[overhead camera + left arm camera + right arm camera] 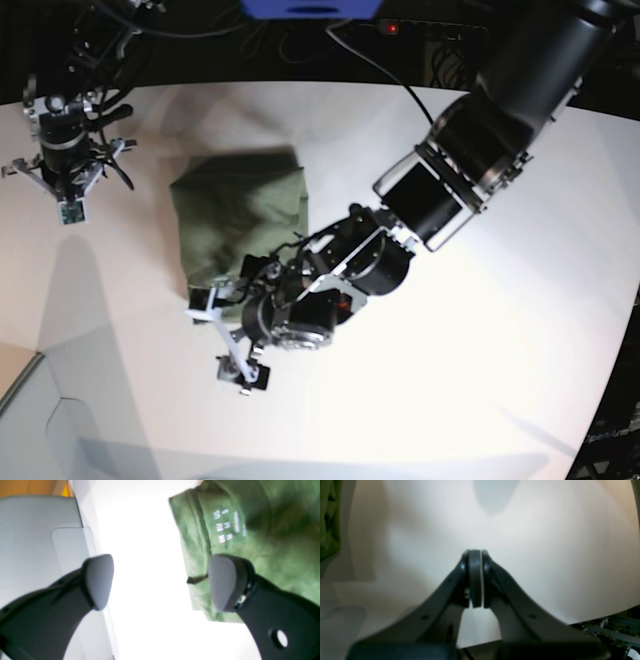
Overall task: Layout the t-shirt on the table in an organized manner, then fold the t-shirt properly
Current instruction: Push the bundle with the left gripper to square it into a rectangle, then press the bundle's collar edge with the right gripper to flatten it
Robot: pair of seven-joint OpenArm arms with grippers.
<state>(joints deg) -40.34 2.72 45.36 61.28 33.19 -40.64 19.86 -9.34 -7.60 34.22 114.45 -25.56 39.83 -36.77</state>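
A: Where does the t-shirt (238,217) lie?

B: Folded into a compact olive-green block on the white table (480,330), left of centre in the base view. In the left wrist view its collar edge and the white printed size label (226,526) face up, blurred but visible.

A: And the left gripper (228,338)?

B: At the near corner of the shirt, well above the table, its jaws spread wide. In its own wrist view one grey pad (98,580) stands over bare table and the other in front of the shirt's hem; nothing sits between them. Whether the second pad touches the cloth cannot be told.

A: The right gripper (475,577)?

B: Pads pressed together, holding nothing. It hangs over the far left part of the table, well apart from the shirt; only a strip of green shows at the left edge of its wrist view
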